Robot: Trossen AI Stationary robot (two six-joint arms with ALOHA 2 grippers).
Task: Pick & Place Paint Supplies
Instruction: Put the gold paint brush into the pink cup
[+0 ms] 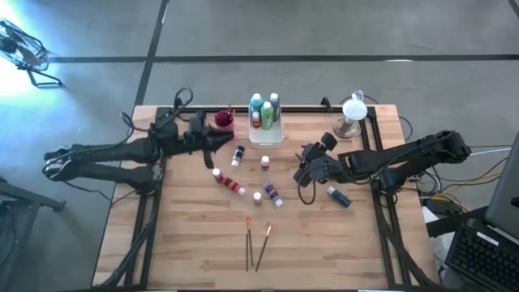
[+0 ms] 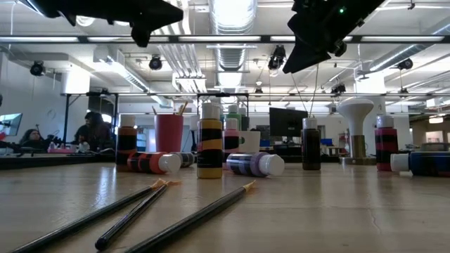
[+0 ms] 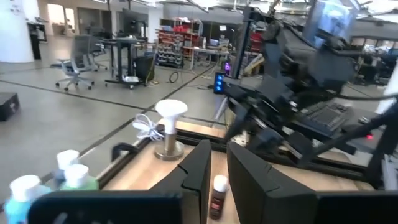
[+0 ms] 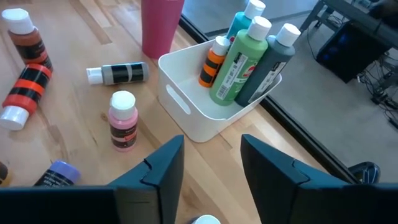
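In front of the white tray point(image 1: 266, 136), a pink bottle point(image 1: 265, 163) was seen upright. The right claw point(image 1: 306, 172), empty and half open, was nearer than the left claw point(image 1: 220, 142), which was narrow.

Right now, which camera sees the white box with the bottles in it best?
The right wrist view: the white box fills the middle, with four bottles standing inside. The high view shows it small, from above. The low and left wrist views barely show it.
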